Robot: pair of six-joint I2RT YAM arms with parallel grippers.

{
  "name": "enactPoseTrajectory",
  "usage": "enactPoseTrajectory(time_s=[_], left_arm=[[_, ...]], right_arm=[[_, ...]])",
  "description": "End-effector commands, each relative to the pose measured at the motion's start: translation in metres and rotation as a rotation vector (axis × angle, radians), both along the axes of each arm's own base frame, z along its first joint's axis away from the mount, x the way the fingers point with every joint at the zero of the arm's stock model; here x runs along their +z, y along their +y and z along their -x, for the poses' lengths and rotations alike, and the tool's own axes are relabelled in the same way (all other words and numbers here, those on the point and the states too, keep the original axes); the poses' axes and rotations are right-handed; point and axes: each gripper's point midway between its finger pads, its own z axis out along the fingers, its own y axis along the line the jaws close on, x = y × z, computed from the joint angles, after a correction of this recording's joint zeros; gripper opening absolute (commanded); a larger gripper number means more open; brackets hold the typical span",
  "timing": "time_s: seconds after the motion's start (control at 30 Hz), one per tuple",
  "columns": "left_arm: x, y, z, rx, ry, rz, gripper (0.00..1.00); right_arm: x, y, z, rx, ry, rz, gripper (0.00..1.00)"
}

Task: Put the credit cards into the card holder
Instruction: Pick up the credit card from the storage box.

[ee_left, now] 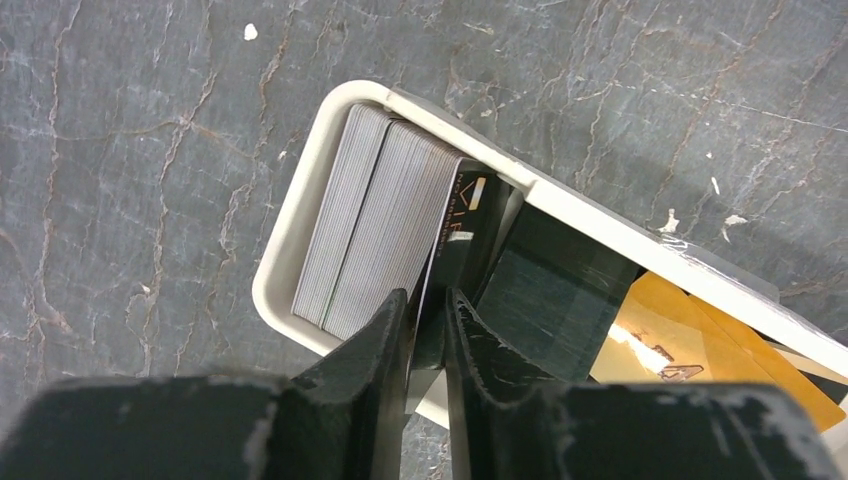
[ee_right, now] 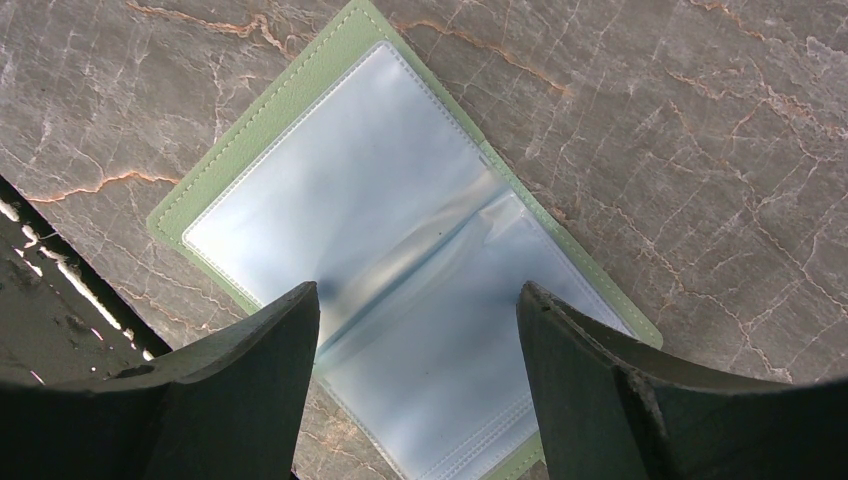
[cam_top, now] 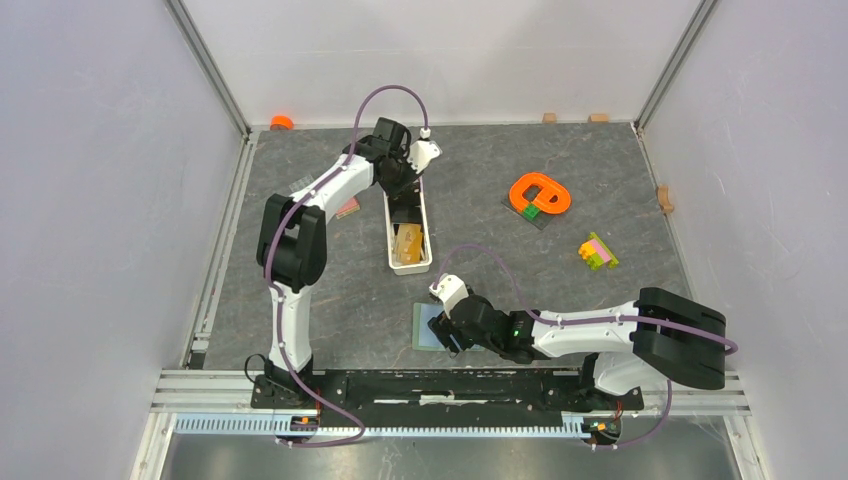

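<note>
A white tray [ee_left: 290,230] holds the credit cards: a grey-edged stack [ee_left: 365,220] standing on edge at its end, black cards [ee_left: 465,225] leaning beside it, and tan ones [ee_left: 690,345] further along. My left gripper [ee_left: 428,295] reaches into the tray [cam_top: 410,262], its jaws narrowed round the edge of one black card with a slim gap still showing. The card holder [ee_right: 400,230] lies opened flat, green rim and pale blue inside. My right gripper [ee_right: 418,300] hovers open just above it, near the table's front [cam_top: 450,325].
An orange ring with a green block [cam_top: 540,192] and a stack of coloured bricks [cam_top: 597,251] lie to the right. A small reddish flat piece [cam_top: 347,208] sits left of the tray. Wooden blocks [cam_top: 665,197] line the walls, and there is an orange cap [cam_top: 282,122] at the back left.
</note>
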Motion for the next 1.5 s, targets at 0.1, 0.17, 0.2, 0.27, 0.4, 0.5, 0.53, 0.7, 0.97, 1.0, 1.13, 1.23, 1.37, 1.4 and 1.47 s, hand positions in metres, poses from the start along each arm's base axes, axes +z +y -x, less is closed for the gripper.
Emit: enactPoseTrajectory(time_s=[0.1, 0.17, 0.2, 0.27, 0.4, 0.5, 0.53, 0.7, 0.97, 1.0, 1.13, 1.23, 1.37, 1.4, 1.47], left_arm=[[0.023, -0.003, -0.005, 0.006, -0.029, 0.041, 0.2], [0.029, -0.004, -0.005, 0.004, -0.034, 0.049, 0.13], [0.031, -0.005, -0.004, 0.002, -0.036, 0.054, 0.08], [0.037, -0.008, -0.003, -0.002, -0.038, 0.071, 0.02], [0.047, -0.013, 0.003, -0.013, -0.02, 0.103, 0.02], [0.057, -0.015, 0.008, -0.015, -0.006, 0.126, 0.02], [0.061, -0.015, 0.01, -0.012, -0.008, 0.132, 0.02], [0.074, -0.01, 0.017, 0.015, -0.007, 0.135, 0.02], [0.092, 0.0, 0.024, 0.084, -0.028, 0.139, 0.02], [0.094, 0.0, 0.025, 0.091, -0.027, 0.145, 0.02], [0.109, -0.003, 0.035, 0.137, -0.014, 0.209, 0.02], [0.126, -0.009, 0.045, 0.179, -0.008, 0.3, 0.02], [0.16, -0.02, 0.071, 0.229, -0.001, 0.482, 0.02], [0.166, -0.023, 0.079, 0.249, 0.005, 0.544, 0.02], [0.179, -0.032, 0.096, 0.273, 0.026, 0.691, 0.02]], right_arm=[[0.0, 0.006, 0.002, 0.013, 0.02, -0.004, 0.77], [0.0, 0.006, 0.002, 0.011, 0.02, -0.003, 0.77], [0.0, 0.005, 0.002, 0.011, 0.019, -0.004, 0.77], [0.0, 0.005, 0.002, 0.011, 0.018, -0.003, 0.77], [0.003, 0.005, 0.001, 0.01, 0.015, -0.007, 0.77], [0.006, 0.004, 0.001, 0.009, 0.008, -0.011, 0.77], [0.008, 0.004, 0.0, 0.009, 0.004, -0.014, 0.78], [0.015, 0.005, -0.001, 0.011, -0.008, -0.032, 0.8], [0.034, 0.004, -0.007, -0.007, -0.05, -0.063, 0.85], [0.038, 0.003, -0.008, -0.008, -0.058, -0.067, 0.86], [0.052, 0.003, -0.012, -0.016, -0.081, -0.089, 0.88], [0.068, -0.001, -0.02, -0.035, -0.115, -0.107, 0.9], [0.09, -0.017, -0.037, -0.077, -0.153, -0.144, 0.95], [0.097, -0.023, -0.043, -0.091, -0.161, -0.164, 0.97], [0.111, -0.031, -0.055, -0.115, -0.177, -0.213, 0.98]])
